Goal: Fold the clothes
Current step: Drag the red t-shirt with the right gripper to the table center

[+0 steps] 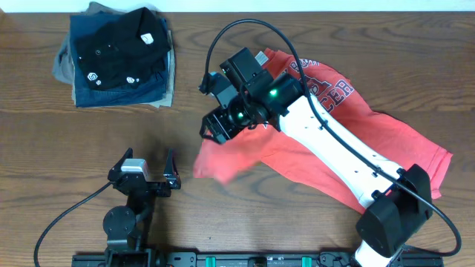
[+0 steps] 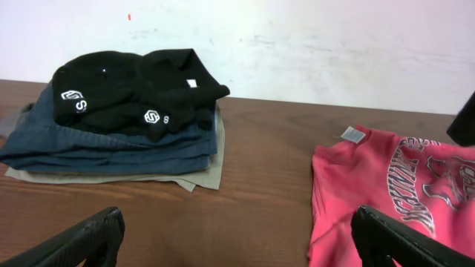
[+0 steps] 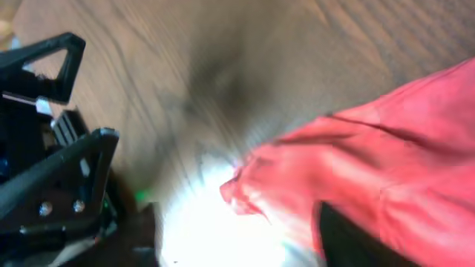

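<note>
Arched lettering (image 2: pixel 418 194) on the red T-shirt (image 2: pixel 345 185) is unreadable; the black shirt (image 2: pixel 126 85) bears small white logos (image 2: pixel 152 117).

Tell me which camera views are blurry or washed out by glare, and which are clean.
Right wrist view: smeared all over, the red T-shirt soft-edged, with a blown-out white glare patch on the table at bottom centre. Overhead view: evenly lit and sharp, except the T-shirt's lower-left corner, which is blurred. Left wrist view: sharp on the folded stack, its own fingers dark at the bottom corners.
</note>
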`<control>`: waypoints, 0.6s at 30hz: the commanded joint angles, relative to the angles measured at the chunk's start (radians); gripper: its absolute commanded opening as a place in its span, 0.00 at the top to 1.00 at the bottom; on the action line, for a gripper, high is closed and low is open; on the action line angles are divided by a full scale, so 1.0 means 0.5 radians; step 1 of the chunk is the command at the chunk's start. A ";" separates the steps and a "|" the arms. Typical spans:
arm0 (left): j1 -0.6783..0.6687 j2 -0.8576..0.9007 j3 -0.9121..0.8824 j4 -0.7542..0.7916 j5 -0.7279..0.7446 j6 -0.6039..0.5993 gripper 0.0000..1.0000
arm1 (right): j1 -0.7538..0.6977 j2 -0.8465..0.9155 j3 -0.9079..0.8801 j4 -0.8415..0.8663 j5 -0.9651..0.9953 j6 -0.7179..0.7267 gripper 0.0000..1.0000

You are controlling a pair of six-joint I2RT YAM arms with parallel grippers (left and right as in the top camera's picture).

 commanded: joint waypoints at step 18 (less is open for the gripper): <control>-0.004 -0.012 -0.034 -0.067 0.027 0.007 0.02 | -1.160 -0.133 0.022 -0.652 0.085 0.121 0.01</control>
